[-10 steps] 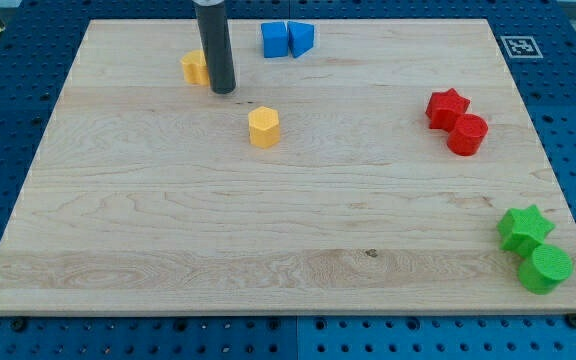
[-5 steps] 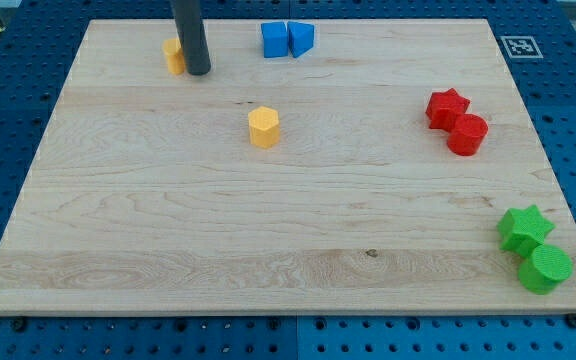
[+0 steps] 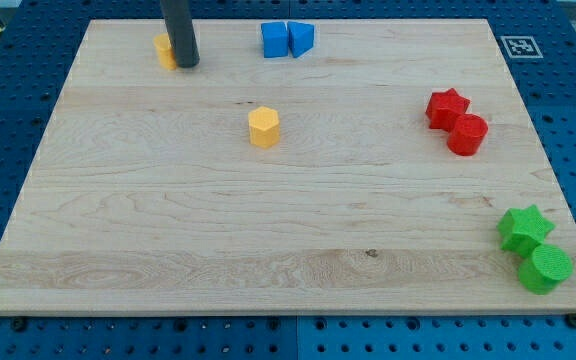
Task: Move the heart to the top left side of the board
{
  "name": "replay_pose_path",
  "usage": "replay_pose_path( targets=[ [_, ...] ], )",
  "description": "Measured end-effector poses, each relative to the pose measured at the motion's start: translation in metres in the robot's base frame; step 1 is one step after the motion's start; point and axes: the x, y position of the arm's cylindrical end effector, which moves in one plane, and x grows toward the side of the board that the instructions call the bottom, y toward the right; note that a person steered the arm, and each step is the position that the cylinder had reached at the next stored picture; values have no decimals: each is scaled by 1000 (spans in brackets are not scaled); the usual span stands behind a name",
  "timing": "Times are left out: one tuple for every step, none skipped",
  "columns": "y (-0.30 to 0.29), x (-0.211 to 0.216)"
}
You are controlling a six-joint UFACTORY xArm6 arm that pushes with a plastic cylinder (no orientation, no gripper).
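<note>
A yellow block [image 3: 164, 49], partly hidden so its shape is not clear, lies near the view's top left of the wooden board [image 3: 168, 230]. My dark rod stands right against its right side, with my tip [image 3: 188, 64] touching the board just right of and below the block. A yellow hexagonal block [image 3: 264, 127] sits alone further down and to the right of my tip.
A blue cube [image 3: 275, 39] and a blue wedge-like block [image 3: 301, 39] touch at the view's top middle. A red star [image 3: 446, 107] and red cylinder [image 3: 467, 134] sit at the right. A green star [image 3: 524, 227] and green cylinder [image 3: 545, 268] sit at the bottom right.
My tip has moved up and to the left, and the yellow block beside it has slid up and left with it. The other blocks have not moved.
</note>
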Motion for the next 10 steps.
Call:
replay_pose_path(
  targets=[
    [-3, 8],
    [-3, 8],
    [-11, 8],
    [-22, 8],
    [-22, 8],
    [-22, 3],
    [-25, -10],
    [-29, -28],
    [-31, -40],
    [-31, -41]
  ],
)
